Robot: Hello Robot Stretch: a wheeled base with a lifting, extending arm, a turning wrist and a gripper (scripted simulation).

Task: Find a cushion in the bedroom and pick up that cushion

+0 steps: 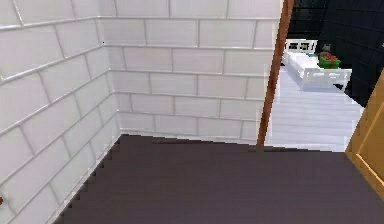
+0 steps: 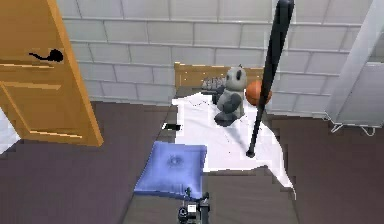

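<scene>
One blue cushion (image 2: pixel 172 170) to go for. It lies flat on the near end of the bed (image 2: pixel 250 205), at the arm side view's lower middle. Its far edge meets the white sheet (image 2: pixel 225 140) (touching or overlapping, can't tell which).

The gripper (image 2: pixel 190 210) pokes in at the bottom edge, by the cushion's near right corner. You can't tell from here whether it's over, beside or touching the cushion. The claw's state can't be read from these frames. Nor can you tell whether it has hold of anything, since the cushion lies on the bed right behind it.

Handling, my guess:
- It's light, soft and squashy, with a fabric cover that should give decent friction. Nothing fragile.
- It will likely sag and fold once lifted, so skip a flat grab in the middle.
- Take a corner or an edge where the fabric bunches. The near right corner looks closest to the gripper.
- Expect droop, so lift well clear of the bed before you pull back.

Farther up the bed:
- a grey teddy bear (image 2: pixel 230 95)
- an orange ball (image 2: pixel 257 93) just behind it
- a dark bat (image 2: pixel 268 80) leaning from the sheet up to the wall
- a small dark flat thing (image 2: pixel 171 127) by the sheet's left edge

All but the small dark thing, just beyond the cushion's far edge, are well apart from the cushion, so snag risk looks low. A wooden door (image 2: pixel 45 80) stands at the left.

The forward view has a white brick wall (image 1: pixel 60 100) corner, dark floor, and a doorway (image 1: pixel 310 90) at the right.
</scene>
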